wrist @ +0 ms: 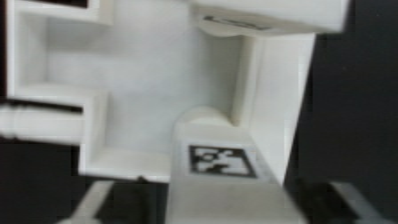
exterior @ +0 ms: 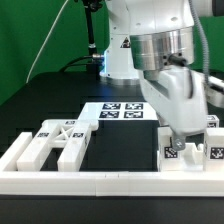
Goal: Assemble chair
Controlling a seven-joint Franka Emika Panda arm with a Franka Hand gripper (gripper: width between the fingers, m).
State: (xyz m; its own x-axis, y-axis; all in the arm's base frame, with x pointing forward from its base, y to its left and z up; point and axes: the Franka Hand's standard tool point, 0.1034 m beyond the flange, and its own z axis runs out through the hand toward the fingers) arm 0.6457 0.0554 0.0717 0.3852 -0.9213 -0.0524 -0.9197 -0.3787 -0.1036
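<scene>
1. In the exterior view, the white robot arm's two-finger gripper (exterior: 172, 140) hangs low at about four o'clock from the thin white marker board (exterior: 120, 111). It is right over a white blocky plastic chair part (exterior: 176, 152) that bears a black-and-white square tag (wrist: 221, 160).
2. In the wrist view we see the dark fingers (wrist: 333, 198) standing either side of that part. A dark gap shows beside one of them, but we read the jaws as closed and gripping the part (the other finger's contact is too blurred to settle).
3. The part lies on the black table (exterior: 125, 150), close by the low white border rail (exterior: 100, 181). We judge the rail keeps it square for a straight grasp.
4. A white cross-braced chair piece (exterior: 62, 135) rests at about eight o'clock from the board, well apart. Another tagged white block (exterior: 214, 150) sits just beside the part, at its three o'clock. Both seem parked within reach for later joining.
</scene>
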